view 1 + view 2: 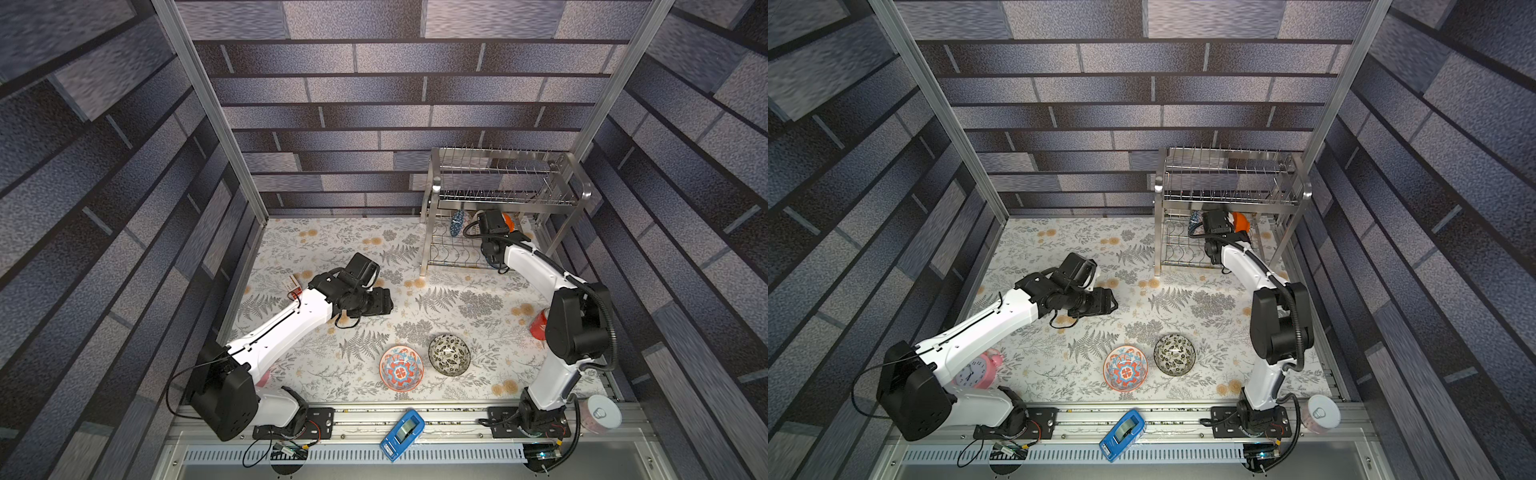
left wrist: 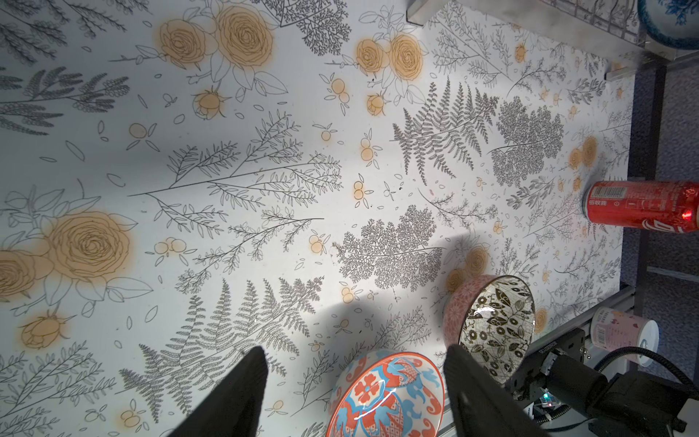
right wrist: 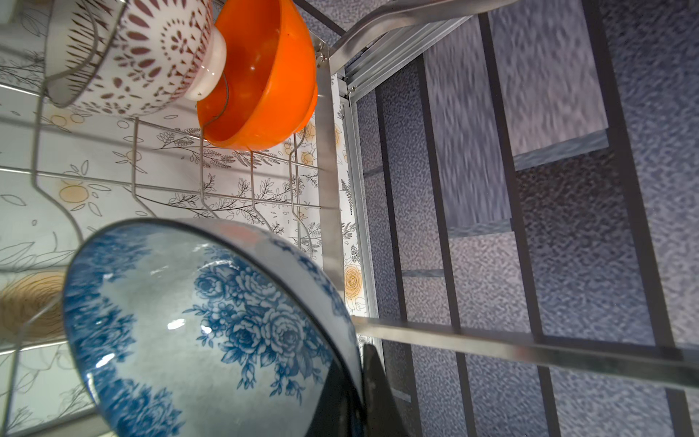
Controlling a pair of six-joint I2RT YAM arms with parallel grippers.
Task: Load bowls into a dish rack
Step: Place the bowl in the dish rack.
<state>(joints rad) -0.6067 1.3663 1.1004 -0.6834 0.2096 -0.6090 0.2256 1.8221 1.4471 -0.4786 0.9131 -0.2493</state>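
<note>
Floral tabletop point(image 1: 316, 249): L claw point(image 2: 353, 352) spread, empty; R claw point(image 3: 359, 386) pinching blue-floral bowl point(image 3: 212, 321) rim.

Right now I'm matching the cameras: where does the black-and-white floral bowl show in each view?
In both top views: black-and-white floral bowl, lower middle, right of centre.
Left wrist: the bowl, lower right.
Right wrist: not in it.
Shared landmark: red-and-blue medallion bowl beside it.

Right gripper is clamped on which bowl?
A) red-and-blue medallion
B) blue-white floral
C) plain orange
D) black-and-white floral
B: in the right wrist view the right gripper pinches the rim of the blue-white floral bowl; the orange bowl stands apart from it in the dish rack.
</note>
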